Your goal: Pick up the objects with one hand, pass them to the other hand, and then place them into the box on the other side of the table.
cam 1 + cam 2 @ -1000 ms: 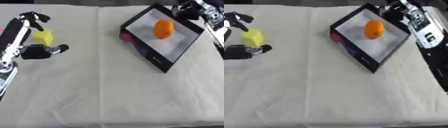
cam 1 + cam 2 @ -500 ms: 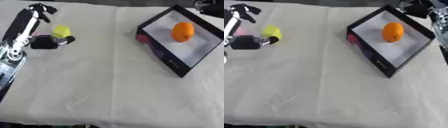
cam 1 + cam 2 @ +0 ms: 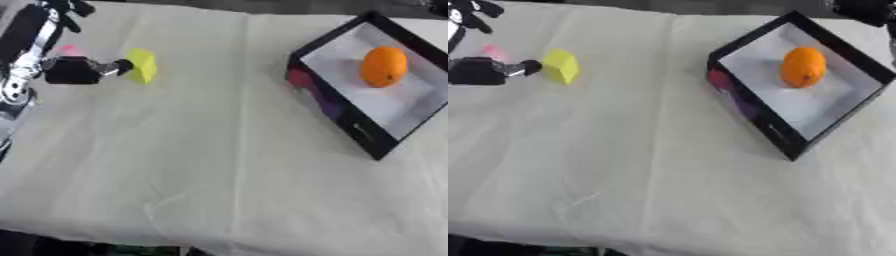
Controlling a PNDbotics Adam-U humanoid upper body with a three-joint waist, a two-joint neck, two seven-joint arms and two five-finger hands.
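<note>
One orange (image 3: 384, 66) in one box (image 3: 350, 123), one yellow block (image 3: 142, 65) outside.

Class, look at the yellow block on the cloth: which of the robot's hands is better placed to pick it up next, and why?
The left. The left hand sits right beside the yellow block on the table's left side, while the right hand is barely in view, beyond the box at the far right corner.

The robot's black left hand (image 3: 72, 70) is a blocky dark shape with a short silver-grey cylindrical piece and a rounded black tip at its end. The black left forearm (image 3: 26, 35) carries a white strip along its edge and a silvery round joint lower down. Black finger-like parts (image 3: 70, 7) show at its top. The black right hand (image 3: 864, 10) shows only as a dark bulky shape in the upper corner
</note>
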